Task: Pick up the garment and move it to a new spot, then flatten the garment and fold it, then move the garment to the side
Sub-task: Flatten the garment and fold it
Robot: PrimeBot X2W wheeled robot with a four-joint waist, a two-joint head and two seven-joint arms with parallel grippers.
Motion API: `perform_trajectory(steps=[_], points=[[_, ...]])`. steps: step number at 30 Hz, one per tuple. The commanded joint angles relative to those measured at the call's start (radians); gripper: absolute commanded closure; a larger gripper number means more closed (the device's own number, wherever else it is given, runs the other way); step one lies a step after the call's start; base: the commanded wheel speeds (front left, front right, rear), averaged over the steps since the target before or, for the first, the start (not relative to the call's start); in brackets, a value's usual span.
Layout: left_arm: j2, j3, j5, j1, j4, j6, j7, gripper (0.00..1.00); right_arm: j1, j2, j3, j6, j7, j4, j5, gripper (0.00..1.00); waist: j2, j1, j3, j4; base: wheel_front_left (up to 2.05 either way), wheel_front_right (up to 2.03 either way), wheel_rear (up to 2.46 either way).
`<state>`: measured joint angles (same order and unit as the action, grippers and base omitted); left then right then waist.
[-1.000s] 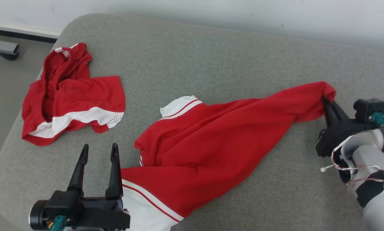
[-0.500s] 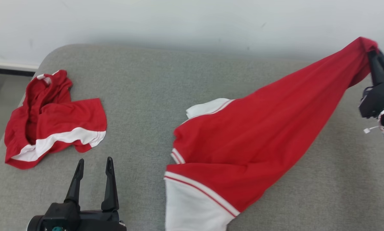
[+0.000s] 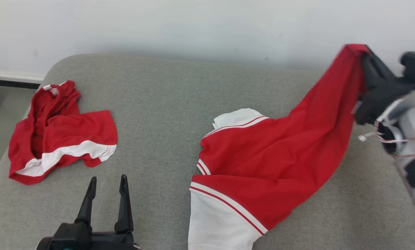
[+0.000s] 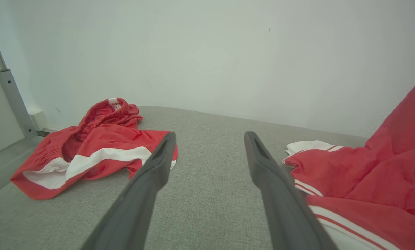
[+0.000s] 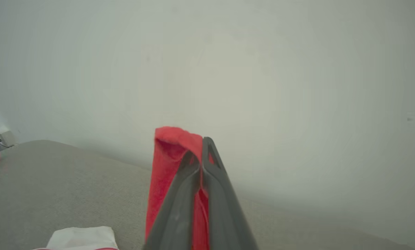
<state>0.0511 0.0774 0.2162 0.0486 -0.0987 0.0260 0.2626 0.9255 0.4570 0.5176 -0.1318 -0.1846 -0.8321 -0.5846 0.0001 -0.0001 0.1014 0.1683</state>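
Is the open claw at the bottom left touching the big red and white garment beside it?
Apart. The head view shows a bare strip of grey cushion between the left gripper and the nearest edge of the garment.

The red jersey [image 3: 273,163] in the grip of the right gripper [image 3: 366,52] is a soft, matt knitted cloth with white cloth panels and thin stripes. The fingers of this gripper look like dark, matt plastic. The forearm [image 3: 412,121] behind it has a pale shell with a light gloss. Under both grippers the cushion [image 3: 166,104] is covered with grey woven fabric, rough and grainy. Beyond the left gripper [image 3: 108,177], which has fingers of the same dull black plastic, the red shorts [image 3: 61,135] are matt cloth with a ribbed waistband. The wall [image 3: 193,27] ahead is matt and smooth. Far left of the left gripper stands a grey metal post [image 4: 15,100] with a dull finish.
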Motion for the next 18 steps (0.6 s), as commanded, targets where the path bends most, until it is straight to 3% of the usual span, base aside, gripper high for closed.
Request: perform_trajectory(steps=[1, 7, 15, 16, 17, 18], points=[[-0.001, 0.0, 0.004, 0.007, -0.002, -0.003, 0.003, 0.0, 0.014, -0.011, 0.005, 0.002, 0.0, 0.005, 0.005, 1.0, -0.0001, 0.0001, 0.002, 0.011, 0.0, 0.0, 0.0], [-0.001, 0.04, 0.017, 0.03, -0.019, -0.001, 0.003, 0.0, 0.061, -0.147, 0.065, 0.002, 0.002, -0.015, 0.017, 1.0, -0.0001, 0.0001, 0.01, 0.06, 0.0, 0.0, 0.0], [-0.001, 0.092, 0.045, 0.058, -0.035, -0.009, 0.003, 0.0, 0.06, -0.288, 0.154, 0.002, -0.03, -0.13, 0.034, 1.0, -0.0001, 0.0001, 0.039, 0.118, 0.0, 0.0, 0.0], [-0.001, 0.099, 0.047, 0.061, -0.036, -0.011, 0.003, 0.0, 0.056, -0.298, 0.164, 0.002, -0.034, -0.147, 0.036, 0.84, -0.0001, 0.0001, 0.044, 0.123, 0.0, 0.0, 0.0], [-0.001, 0.103, 0.048, 0.065, -0.038, -0.013, 0.003, 0.0, 0.052, -0.307, 0.173, 0.002, -0.039, -0.162, 0.036, 0.09, -0.0001, 0.0001, 0.048, 0.127, 0.0, 0.0, 0.0], [-0.001, 0.108, 0.051, 0.068, -0.04, -0.015, 0.003, 0.0, 0.048, -0.313, 0.181, 0.002, -0.042, -0.177, 0.033, 0.0, -0.0001, 0.0001, 0.05, 0.13, 0.0, 0.0, 0.0]])
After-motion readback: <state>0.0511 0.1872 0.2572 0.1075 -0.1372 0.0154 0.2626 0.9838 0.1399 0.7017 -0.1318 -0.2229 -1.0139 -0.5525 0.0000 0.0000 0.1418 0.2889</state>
